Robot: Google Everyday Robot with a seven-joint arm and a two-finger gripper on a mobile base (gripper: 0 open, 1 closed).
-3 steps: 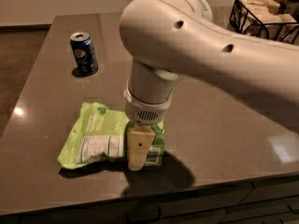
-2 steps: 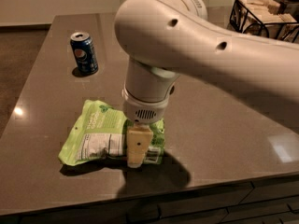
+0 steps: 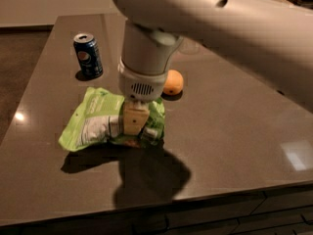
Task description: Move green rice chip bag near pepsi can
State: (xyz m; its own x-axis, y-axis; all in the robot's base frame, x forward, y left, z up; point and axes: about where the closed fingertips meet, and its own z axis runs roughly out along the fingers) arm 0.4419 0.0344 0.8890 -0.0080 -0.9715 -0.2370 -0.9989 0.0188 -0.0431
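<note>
Lifted: my gripper (image 3: 133, 131) now rides higher, fingers (image 3: 135, 119) clamped on the green rice chip bag (image 3: 93, 117), which hangs clear of the surface (image 3: 234, 131) over a broad new shadow (image 3: 146, 175) and sits closer to the pepsi can (image 3: 88, 55). With my arm (image 3: 205, 13) raised, an orange (image 3: 172, 82) comes into sight behind the bag.

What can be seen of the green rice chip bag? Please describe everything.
The green rice chip bag is crinkly, light-green foil with a white label panel facing up. Crumpled, it lies roughly flat over the table, nearer the camera than the pepsi can and apart from it. The gripper reaches from above onto its right part and appears shut on it; its shadow hints it may be slightly raised.
</note>
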